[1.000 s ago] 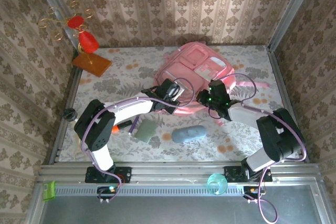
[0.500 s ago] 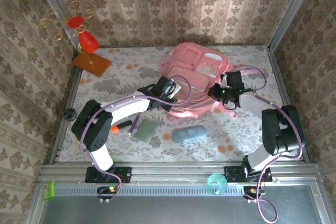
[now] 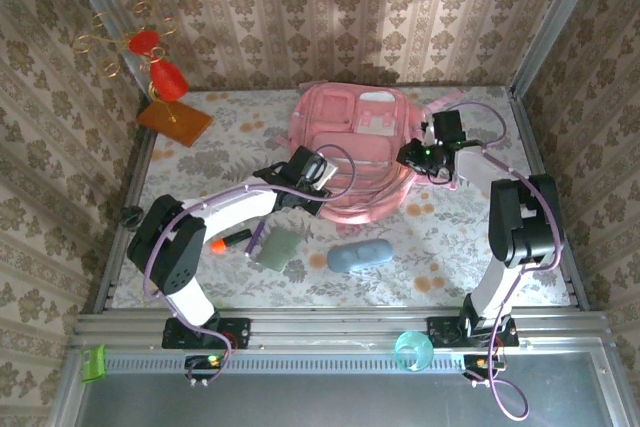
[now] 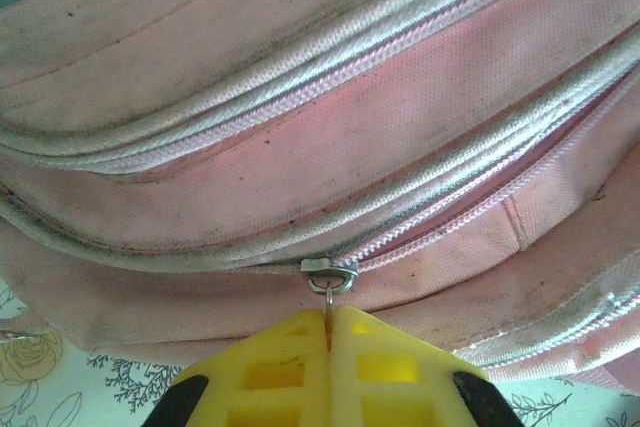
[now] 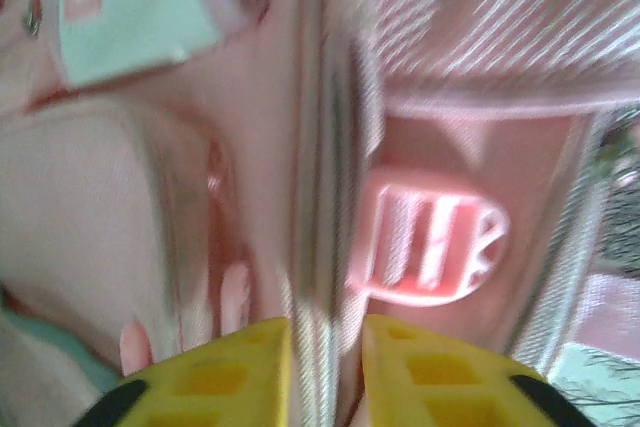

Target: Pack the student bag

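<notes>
cloth student bag (image 4: 300, 127), metal zip pull (image 4: 329, 273)

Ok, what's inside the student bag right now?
Pink fabric of the student bag covers everything inside; the zipper looks open beside the zipper pull pinched by the left gripper.

Pouch (image 3: 360, 255) — lying before the student bag (image 3: 345, 142).

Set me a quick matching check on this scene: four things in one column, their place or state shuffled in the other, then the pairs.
Things:
1 left gripper
2 blue case
3 teal cup
4 orange board

Place or state:
A on the near metal rail
B shut on the student bag zipper pull
C far left corner of the table
D on the table, just on the near side of the bag

Pairs: 1-B, 2-D, 3-A, 4-C
</notes>
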Available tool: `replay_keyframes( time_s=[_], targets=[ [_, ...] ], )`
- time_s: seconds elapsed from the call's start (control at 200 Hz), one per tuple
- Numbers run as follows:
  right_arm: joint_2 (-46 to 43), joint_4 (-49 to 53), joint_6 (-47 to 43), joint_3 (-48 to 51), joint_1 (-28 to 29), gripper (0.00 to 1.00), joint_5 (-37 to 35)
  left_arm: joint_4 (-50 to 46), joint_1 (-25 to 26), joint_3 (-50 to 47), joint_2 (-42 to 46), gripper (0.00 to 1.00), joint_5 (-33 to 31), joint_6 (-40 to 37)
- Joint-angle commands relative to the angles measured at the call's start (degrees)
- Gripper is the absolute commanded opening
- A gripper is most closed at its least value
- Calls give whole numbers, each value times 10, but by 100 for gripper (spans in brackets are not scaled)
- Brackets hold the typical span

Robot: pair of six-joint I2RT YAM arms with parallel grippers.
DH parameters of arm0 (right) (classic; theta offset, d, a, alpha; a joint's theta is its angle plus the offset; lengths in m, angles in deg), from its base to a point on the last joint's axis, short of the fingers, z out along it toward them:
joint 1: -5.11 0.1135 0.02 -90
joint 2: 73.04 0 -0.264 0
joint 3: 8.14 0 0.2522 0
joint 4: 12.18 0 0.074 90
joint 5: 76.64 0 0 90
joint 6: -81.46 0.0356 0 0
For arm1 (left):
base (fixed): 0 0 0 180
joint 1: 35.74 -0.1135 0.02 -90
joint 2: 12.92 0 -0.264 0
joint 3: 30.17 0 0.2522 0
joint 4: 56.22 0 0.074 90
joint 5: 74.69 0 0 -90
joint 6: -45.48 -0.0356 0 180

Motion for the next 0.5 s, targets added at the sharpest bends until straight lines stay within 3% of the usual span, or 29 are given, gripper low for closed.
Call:
replay_keyframes(
  time_s=[0.0,0.04,0.075,0.255,0.495],
  targets=[
    [-65,4,1,35,3,35,-56,-55,0,3,-4,0,0,21],
    [-93,5,4,58,11,48,-65,-53,0,2,-3,0,0,24],
    [-115,9,6,78,22,53,-77,-50,1,1,-1,0,1,26],
    [-184,-12,64,160,89,64,-96,-46,6,2,-3,0,2,29],
    [-206,-65,167,235,168,75,-189,-46,13,9,-3,0,2,28]
  ],
)
